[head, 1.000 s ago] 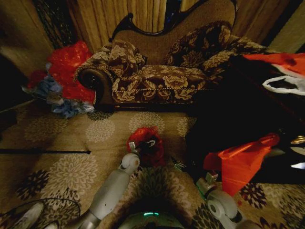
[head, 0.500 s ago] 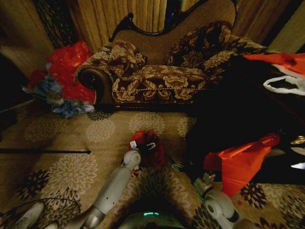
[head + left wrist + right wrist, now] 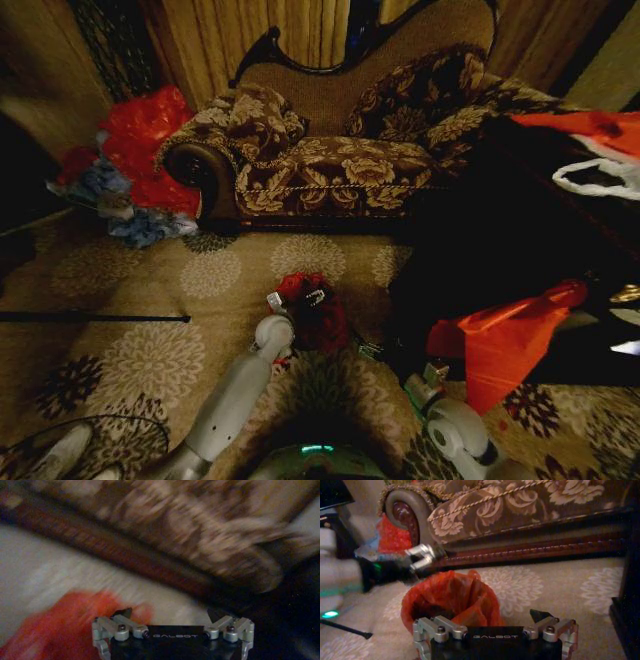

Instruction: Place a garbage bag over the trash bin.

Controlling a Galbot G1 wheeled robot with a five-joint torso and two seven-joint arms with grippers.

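Lighting: dim, warm throughout. Head view: the sofa (image 3: 340, 150) is the best-lit area; the carpet (image 3: 150, 300) in front of it is moderately lit; a deep black shadow lies right of the sofa, swallowing detail. Corners beyond the sofa darken, and straight lines bow toward the edges. Left wrist view: heavy motion blur smears the sofa's pattern and the red plastic beside it; the left gripper (image 3: 172, 637) alone reads sharp. Right wrist view: fairly sharp, soft light on the garbage bag (image 3: 450, 596) before the sofa, no glare.
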